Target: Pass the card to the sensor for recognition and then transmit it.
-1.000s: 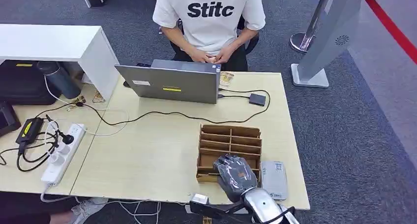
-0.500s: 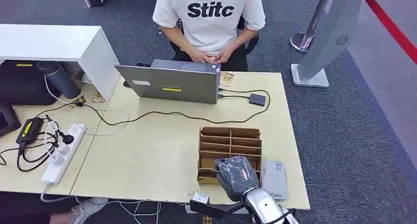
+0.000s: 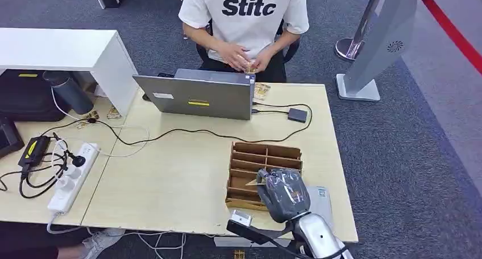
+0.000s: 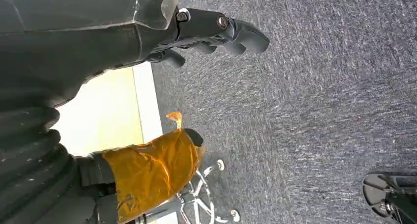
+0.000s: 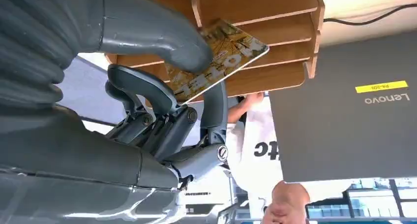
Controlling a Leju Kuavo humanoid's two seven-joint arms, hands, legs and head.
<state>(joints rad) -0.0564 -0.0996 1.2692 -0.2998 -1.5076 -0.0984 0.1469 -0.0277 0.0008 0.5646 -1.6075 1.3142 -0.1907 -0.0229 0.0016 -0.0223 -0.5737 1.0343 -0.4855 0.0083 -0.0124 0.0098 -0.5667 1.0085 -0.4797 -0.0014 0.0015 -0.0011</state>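
Observation:
My right hand (image 3: 283,193) hovers over the near right part of the wooden slotted rack (image 3: 250,157). In the right wrist view this hand (image 5: 147,101) pinches a yellow printed card (image 5: 221,62) between thumb and fingers, clear of the rack (image 5: 255,17). A small dark box (image 3: 297,115) on a cable lies at the far right of the table, beside the laptop (image 3: 199,97). A grey flat device (image 3: 323,197) lies right of the rack, partly hidden by my hand. My left hand (image 4: 98,47) hangs over the carpet, holding nothing, with its fingers (image 4: 221,30) apart from the taped thumb (image 4: 152,170).
A person in a white shirt (image 3: 247,15) sits behind the laptop, both hands together at the table's far edge. A power strip (image 3: 71,176) with cables lies at the left. A white shelf (image 3: 62,49) stands at the far left, a grey stand (image 3: 369,49) on the right.
My right hand has risen and moved right and farther over the rack, with the card in its fingers. The person has shifted slightly but kept both hands together.

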